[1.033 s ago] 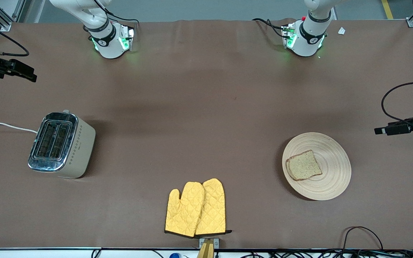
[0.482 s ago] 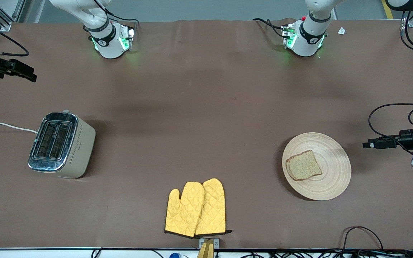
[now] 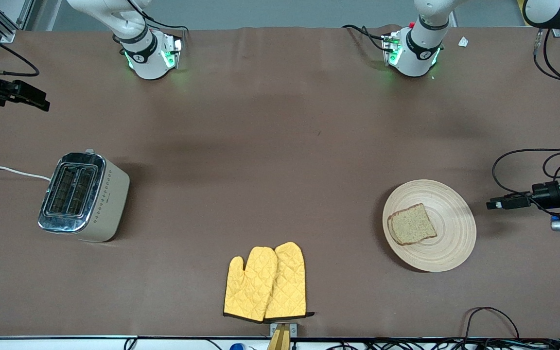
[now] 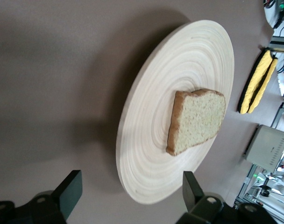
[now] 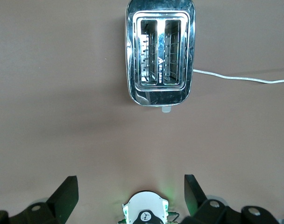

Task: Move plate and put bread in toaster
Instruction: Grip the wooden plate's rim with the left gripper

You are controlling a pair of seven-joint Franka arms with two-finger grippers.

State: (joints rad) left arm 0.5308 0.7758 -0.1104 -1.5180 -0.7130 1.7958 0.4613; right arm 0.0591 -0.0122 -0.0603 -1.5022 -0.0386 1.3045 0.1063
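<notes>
The round light-wood plate [image 3: 450, 238] lies toward the left arm's end of the table, with the brown bread [image 3: 411, 224] slice flat on it. My left gripper [image 3: 495, 204] is open just off the plate's rim, pointing at it. The left wrist view shows the plate [image 4: 146, 140] and bread [image 4: 198, 119] ahead of the spread fingers [image 4: 71, 189], with nothing held between them. The cream toaster [image 3: 83, 197] with a chrome top stands toward the right arm's end, both slots empty. My right gripper [image 3: 37, 101] waits open high over the table behind the toaster [image 5: 160, 51].
A pair of yellow oven mitts [image 3: 265, 282] lies near the table's front edge in the middle. The toaster's white cord [image 3: 8, 170] trails off the table's end. Black cables [image 3: 489, 316] loop at the front edge close to the plate.
My left gripper has come in from the table's end toward the plate's rim. The right arm, plate, bread and toaster have not moved.
</notes>
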